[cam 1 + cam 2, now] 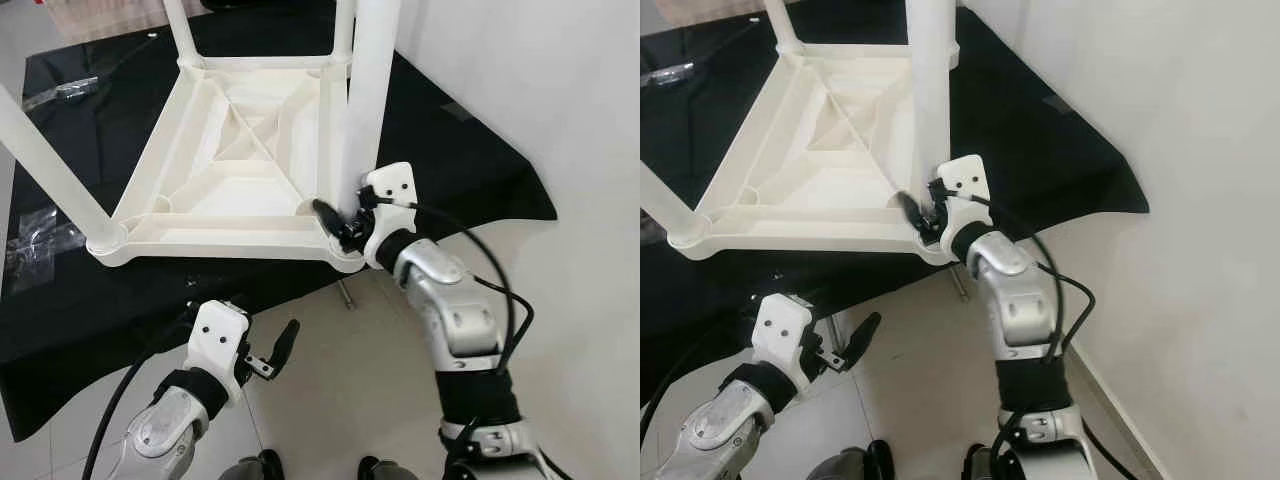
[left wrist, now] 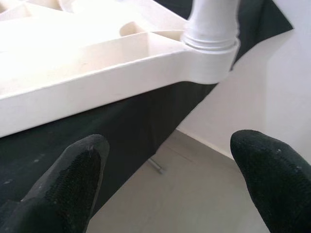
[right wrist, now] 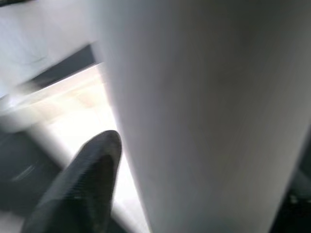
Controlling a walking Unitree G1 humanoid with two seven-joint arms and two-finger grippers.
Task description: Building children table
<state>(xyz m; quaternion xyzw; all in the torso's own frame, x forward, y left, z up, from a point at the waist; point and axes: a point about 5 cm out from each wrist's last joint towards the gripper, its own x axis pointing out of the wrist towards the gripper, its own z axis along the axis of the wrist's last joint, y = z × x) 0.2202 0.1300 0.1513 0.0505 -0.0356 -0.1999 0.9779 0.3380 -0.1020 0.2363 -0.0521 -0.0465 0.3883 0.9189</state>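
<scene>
Pale tile floor (image 1: 330, 370), white wall (image 1: 560, 100)

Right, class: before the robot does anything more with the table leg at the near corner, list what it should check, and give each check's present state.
1. Right gripper around the near leg at its base: ok.
2. Grip fully shut on the leg: cannot tell.
3. Leg seated fully in its corner socket: cannot tell.
4. Upturned tabletop resting on the black cloth: ok.
5. Left gripper open, holding nothing: ok.
6. Metal leg of the work table on the floor: ok.
</scene>
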